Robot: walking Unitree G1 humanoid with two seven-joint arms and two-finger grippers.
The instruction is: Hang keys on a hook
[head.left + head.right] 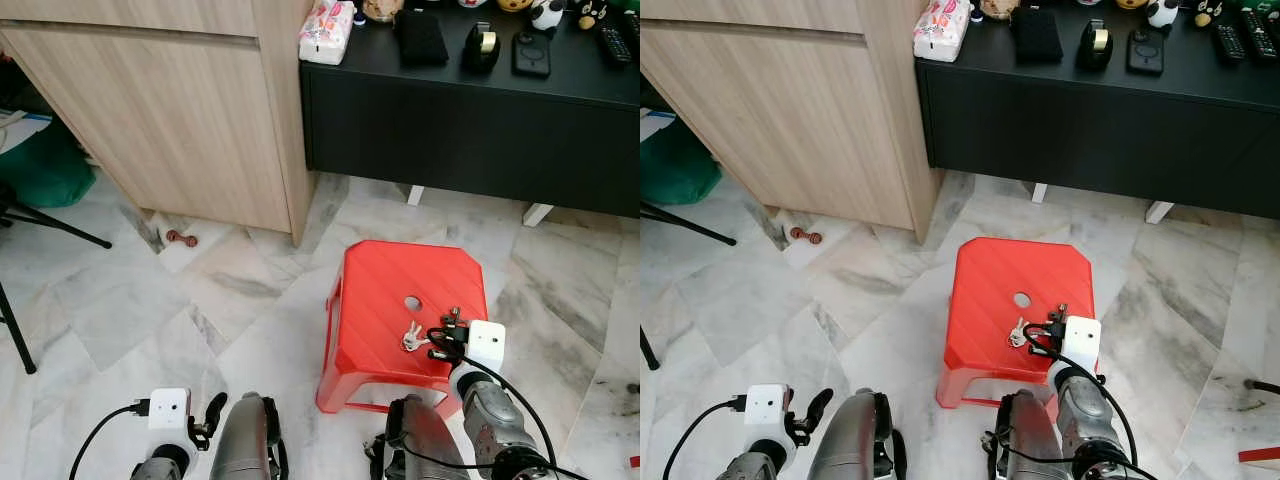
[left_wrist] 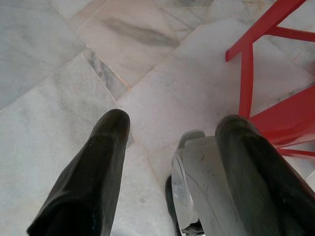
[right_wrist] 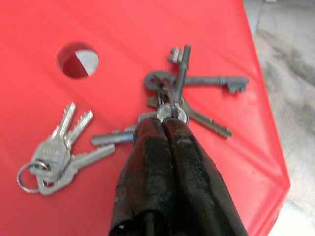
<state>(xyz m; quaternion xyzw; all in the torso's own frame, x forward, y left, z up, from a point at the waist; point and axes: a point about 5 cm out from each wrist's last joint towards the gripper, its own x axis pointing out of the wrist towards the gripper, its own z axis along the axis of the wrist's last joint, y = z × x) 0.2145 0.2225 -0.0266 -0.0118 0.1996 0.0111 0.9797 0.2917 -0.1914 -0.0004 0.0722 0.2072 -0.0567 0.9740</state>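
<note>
right gripper (image 1: 1048,330) over red stool (image 1: 990,290) — keys (image 1: 1017,335) beside it

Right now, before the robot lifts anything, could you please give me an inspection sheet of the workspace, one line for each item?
Surface: red plastic stool on a marble floor, a round hole in its seat.
Job's things: dark old key bunch and silver key bunch lie apart on the seat; hook: nothing seen.
Clutter: small brown object on the floor by the wooden cabinet.
Grippers: right gripper shut on the dark bunch's ring; left gripper open, well above the floor.
Cables: black cable along the right wrist.
Surroundings: black console with a tissue pack and remotes.
</note>
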